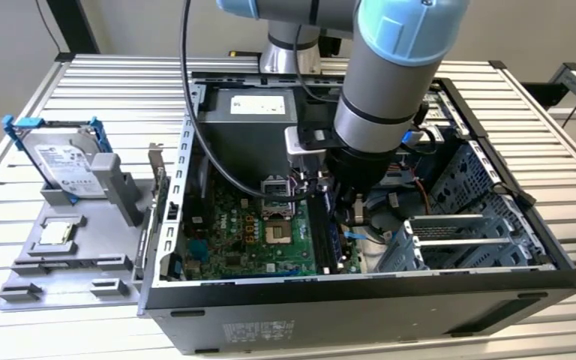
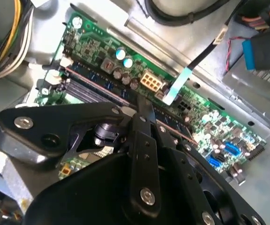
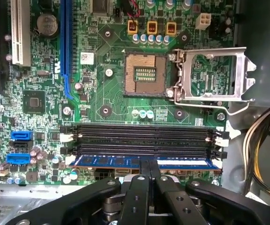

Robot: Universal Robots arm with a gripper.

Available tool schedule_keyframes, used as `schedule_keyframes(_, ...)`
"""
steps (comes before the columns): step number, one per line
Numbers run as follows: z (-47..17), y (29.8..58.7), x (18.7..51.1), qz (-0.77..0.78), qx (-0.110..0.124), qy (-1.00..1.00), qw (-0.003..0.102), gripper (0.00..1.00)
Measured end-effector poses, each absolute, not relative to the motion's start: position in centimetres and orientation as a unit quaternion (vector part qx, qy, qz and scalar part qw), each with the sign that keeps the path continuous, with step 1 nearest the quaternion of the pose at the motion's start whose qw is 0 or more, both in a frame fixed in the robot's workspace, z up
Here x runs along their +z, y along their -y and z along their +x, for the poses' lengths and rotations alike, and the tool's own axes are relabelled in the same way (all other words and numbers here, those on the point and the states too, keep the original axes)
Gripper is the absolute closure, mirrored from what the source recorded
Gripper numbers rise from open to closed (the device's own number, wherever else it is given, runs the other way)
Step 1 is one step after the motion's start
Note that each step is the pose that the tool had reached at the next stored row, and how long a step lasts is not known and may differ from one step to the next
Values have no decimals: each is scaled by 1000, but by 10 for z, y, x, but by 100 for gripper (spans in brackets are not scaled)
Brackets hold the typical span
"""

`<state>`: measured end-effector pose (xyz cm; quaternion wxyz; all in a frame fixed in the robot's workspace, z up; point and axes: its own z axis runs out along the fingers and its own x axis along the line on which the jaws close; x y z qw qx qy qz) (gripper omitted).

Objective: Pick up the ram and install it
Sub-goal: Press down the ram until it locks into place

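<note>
The ram (image 3: pixel 106 161) is a long, thin blue stick lying parallel to the black memory slots (image 3: pixel 144 136) of the green motherboard (image 3: pixel 97 98), on their side nearest the board's edge. My gripper (image 3: pixel 149 164) is shut on the ram's middle, its two black fingers pressed close together. I cannot tell how deep the ram sits in its slot. In the second wrist view my gripper (image 2: pixel 143 105) points down at the slot row. In the exterior view the gripper (image 1: pixel 353 216) is low inside the open computer case (image 1: pixel 368 300).
An open CPU socket (image 3: pixel 144 72) with its raised metal latch (image 3: pixel 214 75) lies beyond the slots. Yellow cables (image 3: pixel 257 136) run beside the slot ends. A metal drive cage (image 1: pixel 468 240) is close to the arm. A hard drive (image 1: pixel 63 161) stands on a grey fixture (image 1: pixel 68 262) outside the case.
</note>
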<state>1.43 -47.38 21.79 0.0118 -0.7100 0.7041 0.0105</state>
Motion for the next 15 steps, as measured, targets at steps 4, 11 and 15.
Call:
schedule_keyframes(4, 15, 472, 228, -710, 5, -704, 3, 100)
schedule_keyframes(11, 15, 472, 228, -710, 5, -704, 3, 100)
schedule_keyframes(15, 15, 472, 228, -710, 5, -704, 3, 100)
